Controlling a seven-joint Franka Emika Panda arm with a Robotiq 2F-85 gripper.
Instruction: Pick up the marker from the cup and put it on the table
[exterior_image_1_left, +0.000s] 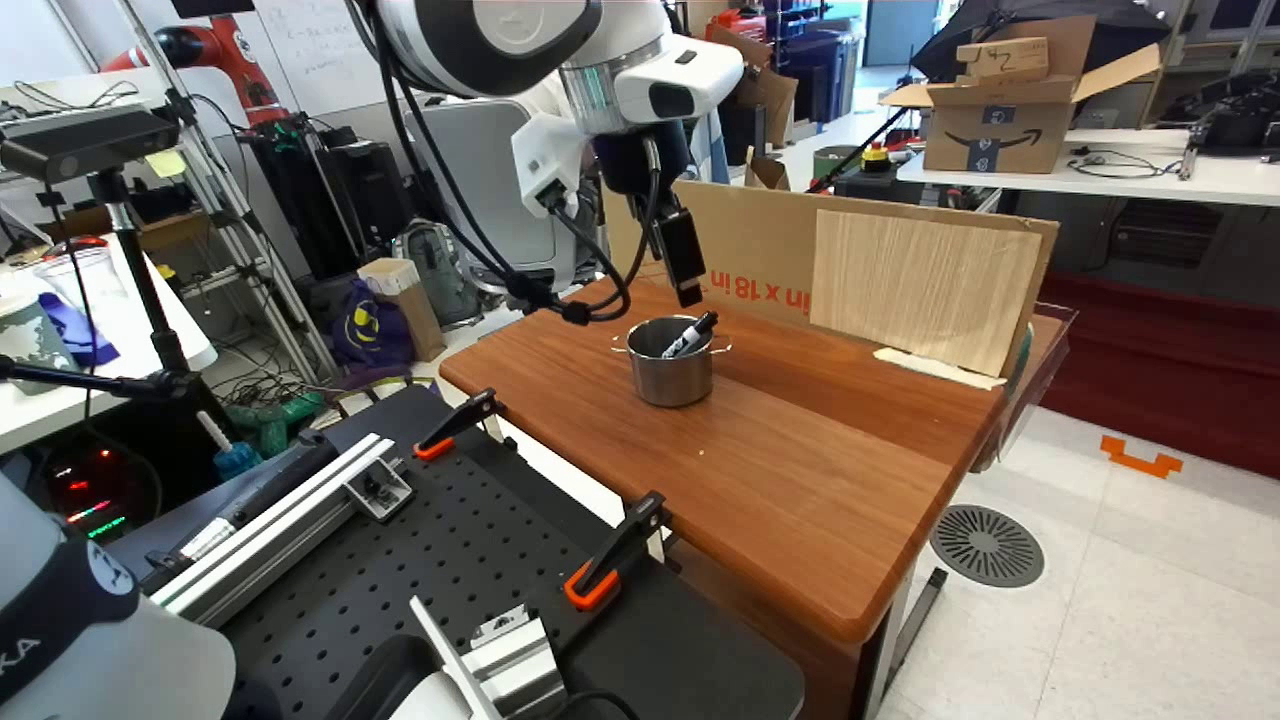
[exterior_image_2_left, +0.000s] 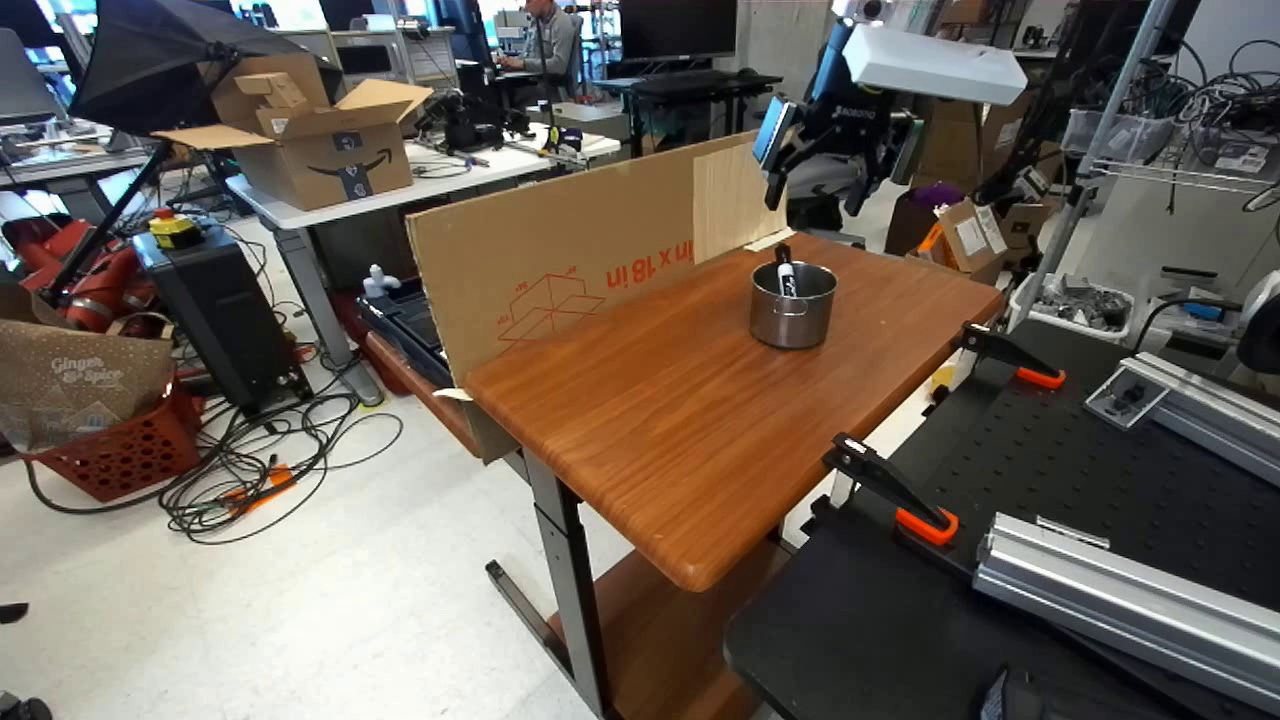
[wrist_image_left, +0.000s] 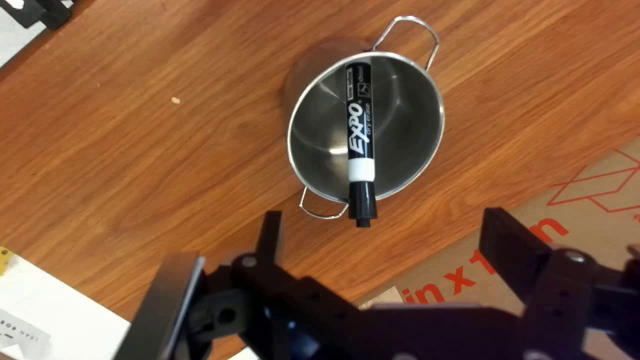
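The cup is a small steel pot with two thin wire handles. It stands upright on the reddish-brown wooden table (exterior_image_1_left: 800, 470) (exterior_image_2_left: 640, 400) and shows in both exterior views (exterior_image_1_left: 672, 382) (exterior_image_2_left: 790, 325) and the wrist view (wrist_image_left: 410, 130). The marker is black and white, with a black cap. It leans inside the cup, cap end up over the rim (exterior_image_1_left: 688, 337) (exterior_image_2_left: 786, 272) (wrist_image_left: 360, 125). My gripper (wrist_image_left: 384, 214) is open and empty, its fingers apart. It hovers above the table near the cup's rim in an exterior view (exterior_image_1_left: 690, 295) and shows high up in an exterior view (exterior_image_2_left: 813, 205).
A cardboard sheet (exterior_image_1_left: 750, 225) (exterior_image_2_left: 560, 270) stands along the table's far edge, with a pale wood panel (exterior_image_1_left: 920, 285) against it. A black perforated bench (exterior_image_1_left: 480, 540) with orange-tipped clamps (exterior_image_1_left: 620, 545) adjoins the near edge. Cables hang from the arm beside the gripper.
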